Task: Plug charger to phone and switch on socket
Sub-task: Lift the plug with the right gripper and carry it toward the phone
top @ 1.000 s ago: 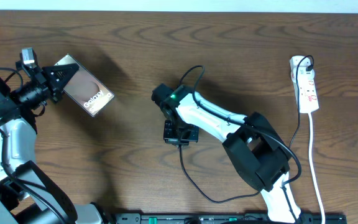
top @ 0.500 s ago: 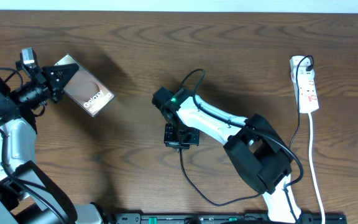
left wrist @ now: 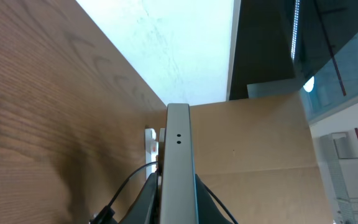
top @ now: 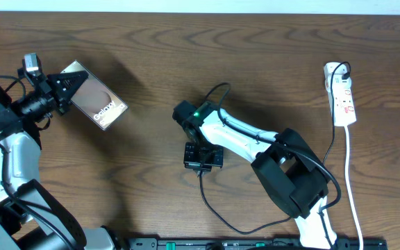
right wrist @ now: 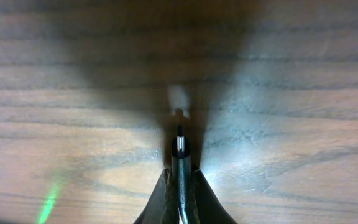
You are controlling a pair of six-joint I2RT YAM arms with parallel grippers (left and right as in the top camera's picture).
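My left gripper (top: 67, 89) is shut on the phone (top: 97, 97), a dark rectangle with a brown oval and white lettering, held tilted above the table at the far left. In the left wrist view the phone's grey edge (left wrist: 178, 155) stands between my fingers (left wrist: 176, 208). My right gripper (top: 201, 157) at mid-table is shut on the charger (top: 217, 214), a thin black cable looping toward the front. In the right wrist view its plug tip (right wrist: 180, 144) sticks out past my fingers (right wrist: 180, 186), just above the wood. The socket (top: 343, 94), a white strip with red switches, lies at the right.
The socket's white lead (top: 351, 180) runs down the right side to the front edge. A black rail (top: 255, 244) lies along the table's front. My right arm (top: 283, 173) spans the middle right. In the left wrist view a cardboard sheet (left wrist: 260, 155) stands beyond the table.
My right gripper has moved a little toward the front with the charger in it. The left arm and the phone have not moved.
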